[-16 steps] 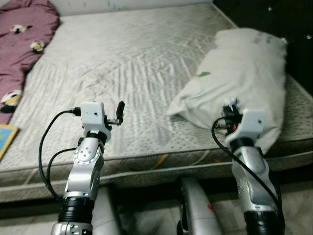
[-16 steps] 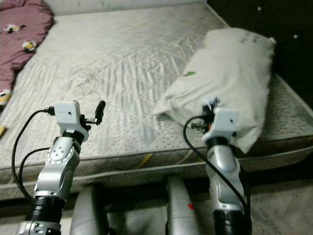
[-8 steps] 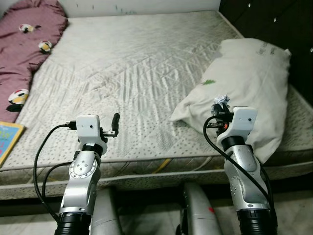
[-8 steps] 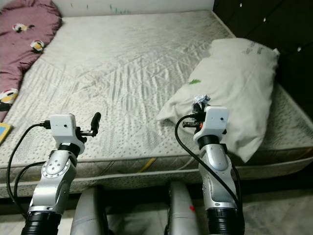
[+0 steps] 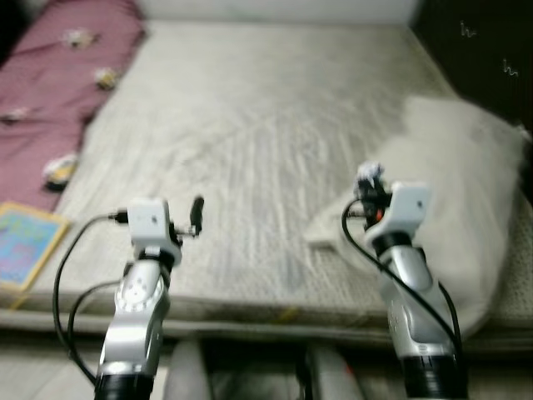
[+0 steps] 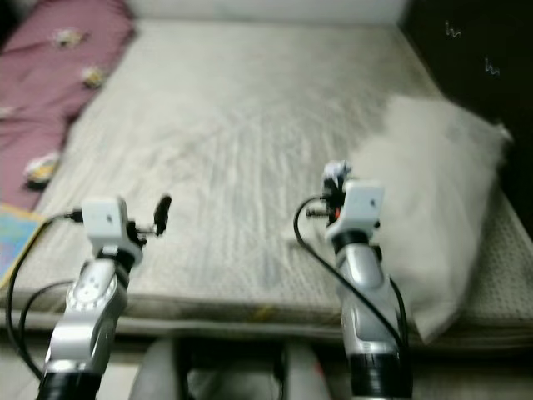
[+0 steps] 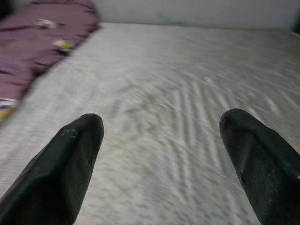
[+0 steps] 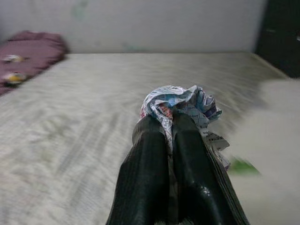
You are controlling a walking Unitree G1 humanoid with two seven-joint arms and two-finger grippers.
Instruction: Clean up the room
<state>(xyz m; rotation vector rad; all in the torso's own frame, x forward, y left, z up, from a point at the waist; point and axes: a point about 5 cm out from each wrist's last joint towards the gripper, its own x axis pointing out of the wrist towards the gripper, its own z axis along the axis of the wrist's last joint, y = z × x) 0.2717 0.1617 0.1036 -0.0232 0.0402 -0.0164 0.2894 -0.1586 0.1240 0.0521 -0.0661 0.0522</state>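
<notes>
The head views are blurred. A bare quilted mattress fills the scene ahead of the robot. A white pillow lies along its right side, and a maroon blanket with small printed figures lies along the left side. A colourful book rests at the left edge of the mattress, just beside the blanket.

The right gripper is raised above the near part of the mattress, just left of the pillow. Its two black fingers are pressed close together and clamp a crumpled wad of paper, printed in blue, red and white. The wad sits at the fingertips, held clear of the mattress; in the head views it appears as a small pale lump atop the wrist housing.

The left gripper is raised over the near left part of the mattress, well apart from the right one. Its fingers are spread wide with nothing between them, pointing across the mattress toward the far wall.
</notes>
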